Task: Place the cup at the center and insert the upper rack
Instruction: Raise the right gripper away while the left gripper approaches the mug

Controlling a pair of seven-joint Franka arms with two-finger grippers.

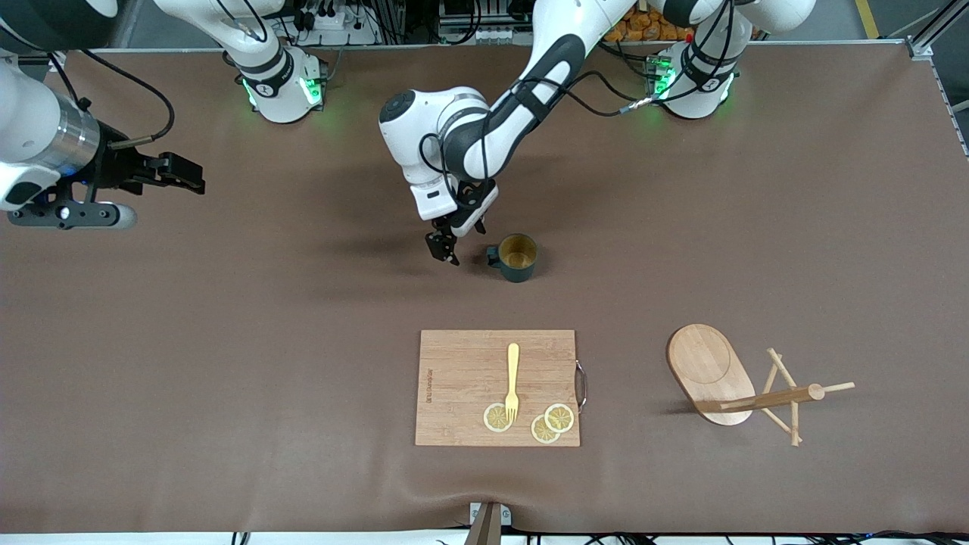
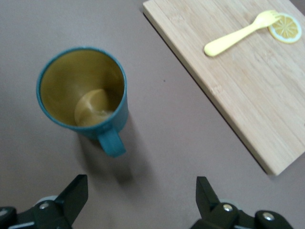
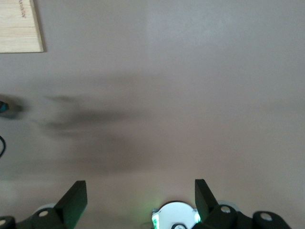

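Table cover [image 1: 227, 341] fills my front view, plain brown with no mark at its middle. Next in size is the cutting board [image 1: 497, 387], lying nearer the front camera than the cup, with a yellow fork [image 1: 512, 382] and three lemon slices [image 1: 551, 422] on it. I see the rack [image 1: 727, 382] tipped on its side toward the left arm's end of the table, its oval base up on edge, post and pegs lying along the cover. I have the left gripper [image 1: 447, 246] low over the cover just beside the cup [image 1: 518, 257], fingers spread wide and holding nothing; the cup stands upright, handle pointing toward that gripper. My right gripper [image 1: 178, 172] waits over the right arm's end, fingers wide apart too, empty.
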